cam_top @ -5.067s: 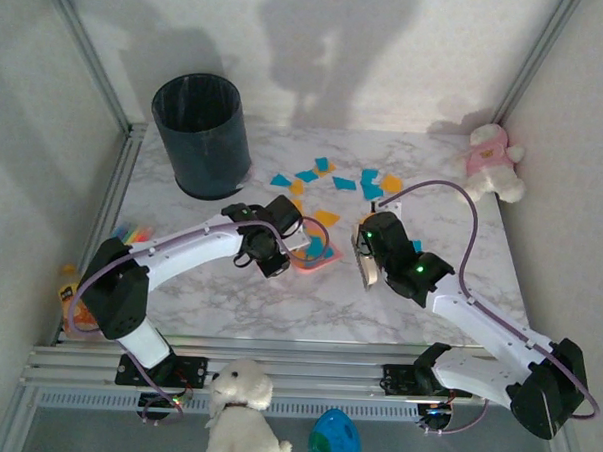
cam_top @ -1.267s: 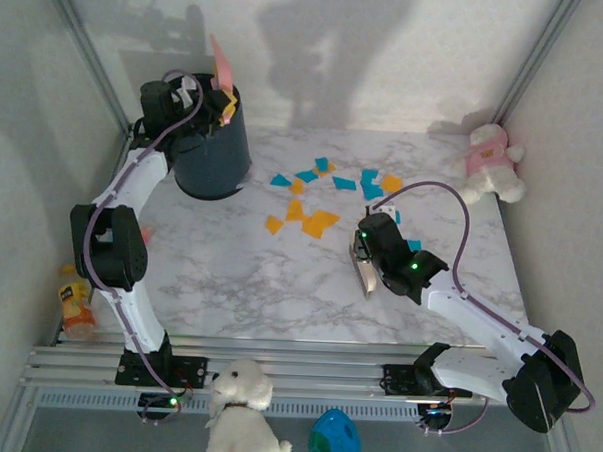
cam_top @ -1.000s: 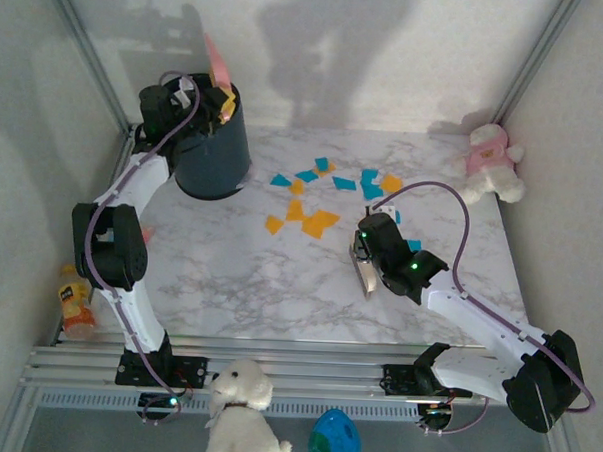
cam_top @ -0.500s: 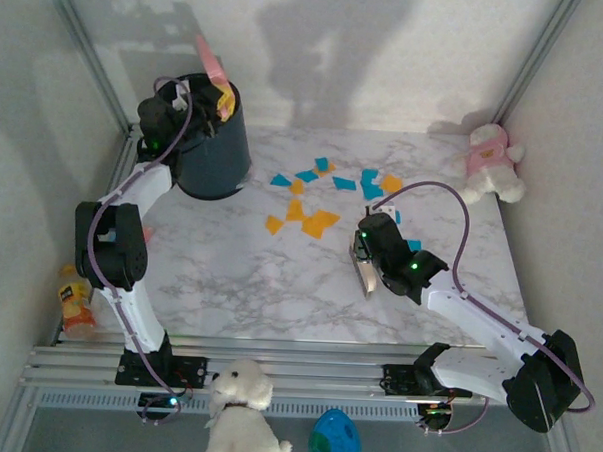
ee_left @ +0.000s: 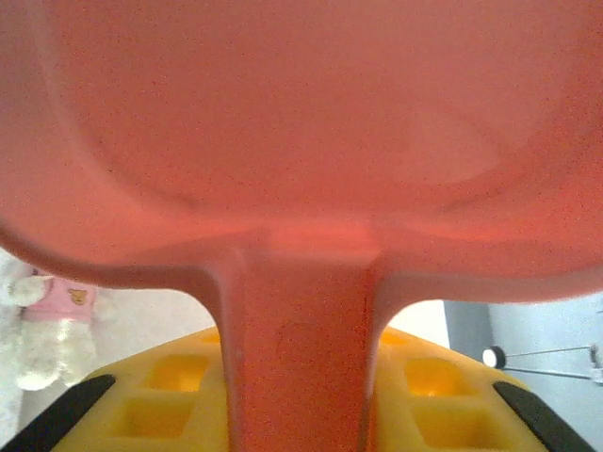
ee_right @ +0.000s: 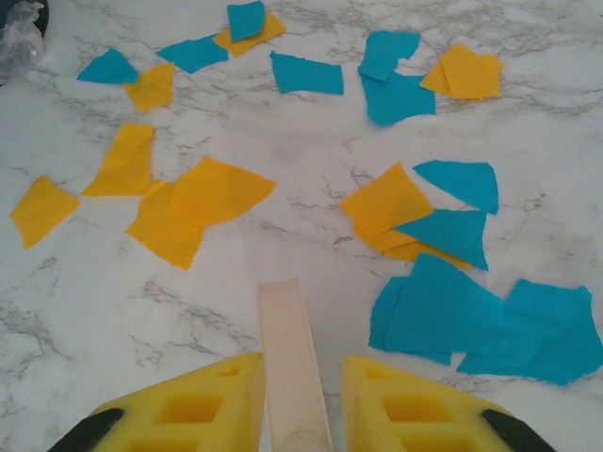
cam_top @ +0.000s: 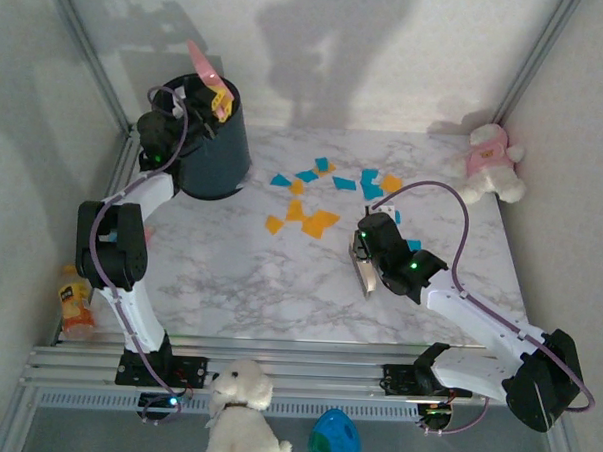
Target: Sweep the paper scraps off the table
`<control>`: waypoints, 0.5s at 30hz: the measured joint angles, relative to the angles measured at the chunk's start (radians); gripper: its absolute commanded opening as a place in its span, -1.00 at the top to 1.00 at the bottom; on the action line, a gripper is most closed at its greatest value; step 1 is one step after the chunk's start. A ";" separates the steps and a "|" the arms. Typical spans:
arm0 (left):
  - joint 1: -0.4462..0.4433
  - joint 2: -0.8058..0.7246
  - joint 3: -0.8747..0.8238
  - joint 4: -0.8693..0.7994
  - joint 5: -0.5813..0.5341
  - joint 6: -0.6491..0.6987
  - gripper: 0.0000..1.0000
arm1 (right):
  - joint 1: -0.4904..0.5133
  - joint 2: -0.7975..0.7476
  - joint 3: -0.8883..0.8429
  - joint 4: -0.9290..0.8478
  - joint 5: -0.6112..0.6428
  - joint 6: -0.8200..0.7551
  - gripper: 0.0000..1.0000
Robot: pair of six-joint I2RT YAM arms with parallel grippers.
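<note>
Orange paper scraps [cam_top: 320, 223] and blue paper scraps [cam_top: 343, 183] lie scattered on the far middle of the marble table [cam_top: 279, 285]. In the right wrist view orange scraps [ee_right: 203, 193] and blue scraps [ee_right: 443, 306] spread just ahead of the fingers. My right gripper [cam_top: 365, 261] [ee_right: 300, 386] is shut on a cream brush handle [ee_right: 290, 348], low over the table near the scraps. My left gripper [cam_top: 217, 97] [ee_left: 300, 367] is shut on the handle of a pink dustpan [cam_top: 202, 57] [ee_left: 301, 141], held tilted up over the black bin [cam_top: 210, 152].
A pink-and-white plush toy [cam_top: 490, 159] sits at the table's far right corner. A white plush dog [cam_top: 241, 414] and a blue egg-shaped object [cam_top: 334, 440] lie below the front rail. A juice bottle [cam_top: 75, 301] stands off the left edge.
The left arm carried the pink dustpan from the table's middle up to the bin and keeps tipping it there, drifting slightly left. The right gripper has barely moved.
</note>
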 measured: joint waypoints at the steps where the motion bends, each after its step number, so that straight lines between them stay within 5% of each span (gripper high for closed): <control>1: 0.000 0.000 -0.004 0.016 -0.001 -0.014 1.00 | 0.000 0.001 0.000 0.000 0.000 0.000 1.00; 15: 0.000 -0.011 -0.010 0.031 -0.008 -0.025 1.00 | 0.000 0.001 0.000 0.000 0.000 0.000 1.00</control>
